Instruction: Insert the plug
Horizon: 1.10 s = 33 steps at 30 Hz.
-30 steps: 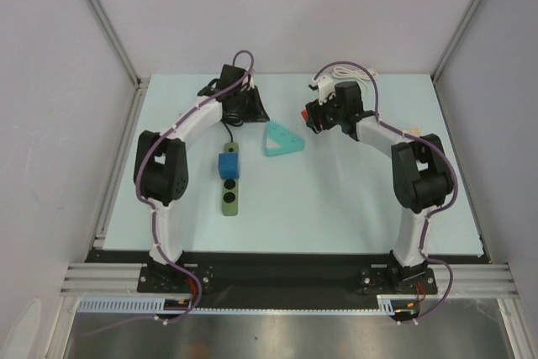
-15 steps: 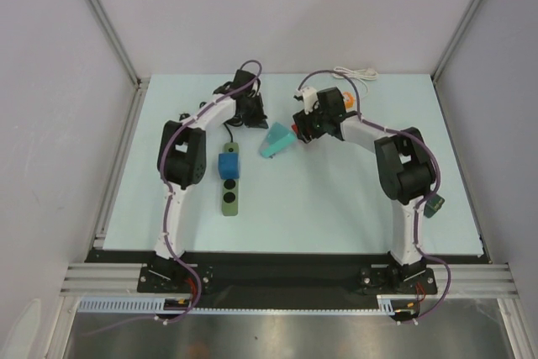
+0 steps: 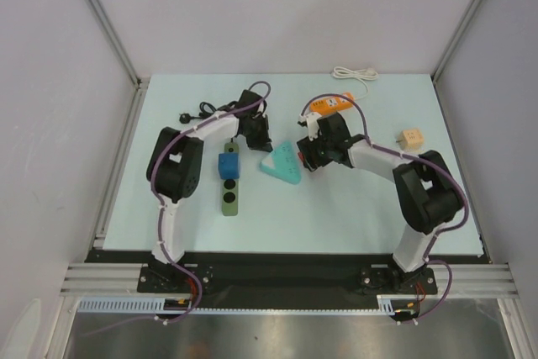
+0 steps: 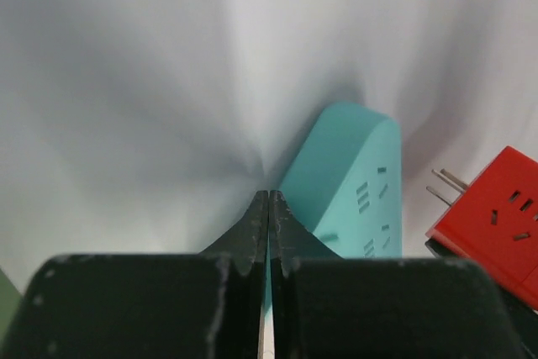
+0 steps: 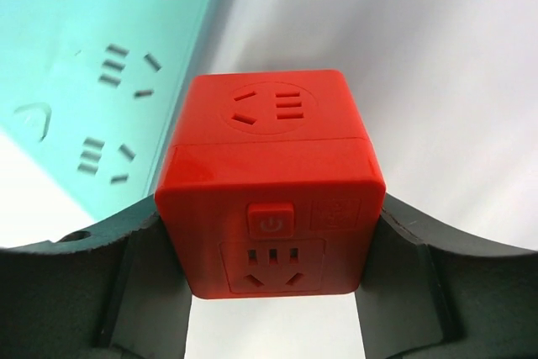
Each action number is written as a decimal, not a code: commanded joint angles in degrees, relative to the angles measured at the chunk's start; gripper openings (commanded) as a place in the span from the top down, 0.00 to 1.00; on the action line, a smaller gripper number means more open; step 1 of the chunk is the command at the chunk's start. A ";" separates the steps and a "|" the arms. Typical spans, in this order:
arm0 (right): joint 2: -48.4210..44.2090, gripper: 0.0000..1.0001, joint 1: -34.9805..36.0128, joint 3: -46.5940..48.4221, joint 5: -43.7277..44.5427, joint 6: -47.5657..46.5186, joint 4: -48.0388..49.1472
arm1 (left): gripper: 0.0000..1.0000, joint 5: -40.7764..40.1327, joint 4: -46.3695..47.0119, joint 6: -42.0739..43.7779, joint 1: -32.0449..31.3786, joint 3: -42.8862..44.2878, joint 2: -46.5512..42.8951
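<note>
The plug (image 3: pixel 180 118) lies on the pale table (image 3: pixel 361 208) at about 10 o'clock from the table's middle. Its thin black cord (image 3: pixel 202 112) trails toward 3 o'clock, under the left arm. It is free of both grippers and well apart from any socket.

The left gripper (image 3: pixel 262 140) has its jaws pressed together with nothing between them. In its wrist view the fingertips (image 4: pixel 267 204) meet in a thin line, just beside the near edge of a teal power strip (image 4: pixel 353 182). Whether they touch it is hard to say from that angle.

The teal strip is roughly triangular and lies flat near the table's centre. The right gripper (image 3: pixel 313 154) sits at its 3 o'clock side, clamped on a red socket cube (image 5: pixel 269 182). One finger is on each side of the cube. The cube's top face and its switch face are toward the wrist camera. In the left wrist view two metal prongs (image 4: pixel 445 184) stick out of the cube toward the teal strip, not yet in it.

At 9 o'clock from the teal strip lies a green bar (image 3: pixel 229 201) with two dark holes, and a blue block (image 3: pixel 228 166) rests on its far half. An orange power strip (image 3: pixel 329 105) lies at 1 o'clock of the teal strip, and its white cord (image 3: pixel 353 73) is bundled by the back wall. A small wooden cube (image 3: pixel 410 138) stands at 3 o'clock, near the right arm's elbow.
</note>
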 commanded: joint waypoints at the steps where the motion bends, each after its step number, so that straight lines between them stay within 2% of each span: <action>1: -8.37 1.00 1.25 -3.57 1.82 3.74 0.97 | 1.00 1.95 3.92 -0.44 -1.85 -5.45 -7.69; 7: -16.46 1.00 3.72 -8.06 0.25 5.41 -0.26 | 1.00 6.69 10.32 -1.23 -3.53 -11.53 -9.46; 11: -17.96 1.00 3.63 -7.28 1.47 5.15 -3.93 | 1.00 10.91 12.88 -1.32 -4.05 -10.84 -7.98; 14: -20.51 1.00 2.76 -6.48 -1.23 2.79 -5.36 | 0.95 13.02 14.11 -0.71 -4.32 -8.74 -6.13; 16: -21.48 1.00 -0.21 -6.13 -6.06 -2.74 -5.53 | 0.94 14.52 14.12 -0.53 -4.23 -5.41 -3.41; 18: -20.87 1.00 -3.47 -3.51 -14.50 -6.52 -7.28 | 0.94 14.26 12.28 -0.09 -3.71 -2.07 -1.65; 19: -20.26 1.00 -7.66 -1.84 -17.83 -10.46 -9.03 | 0.95 13.56 9.05 0.17 -3.27 1.17 -1.73; 20: -19.12 1.00 -9.53 1.13 -24.74 -13.11 -11.40 | 0.96 12.69 7.54 0.17 -2.66 2.25 -2.25; 21: -18.76 1.00 -11.20 1.77 -27.85 -15.57 -11.94 | 0.96 11.89 6.13 0.26 -1.17 2.95 -3.39; 24: -18.50 1.00 -13.85 2.83 -38.76 -33.99 -14.22 | 0.94 9.87 3.74 -0.09 1.82 0.43 -10.67; 25: -17.88 1.00 -14.03 3.27 -39.48 -39.27 -14.32 | 0.92 8.82 3.74 0.17 2.27 -2.46 -14.78; 28: -11.39 1.00 -15.62 8.88 -43.26 -47.29 -19.66 | 0.89 8.54 2.08 1.75 3.94 -7.13 -20.69; 29: -8.85 1.00 -15.27 11.33 -42.66 -54.54 -26.56 | 0.87 8.81 1.64 2.45 4.38 -7.93 -21.84; 30: -4.74 1.00 -14.74 15.88 -41.78 -57.75 -30.19 | 0.86 8.90 0.76 2.63 5.17 -9.33 -23.16; 33: -0.31 1.00 -12.38 19.44 -35.11 -63.40 -34.80 | 0.82 8.73 -2.05 4.12 6.49 -11.62 -28.43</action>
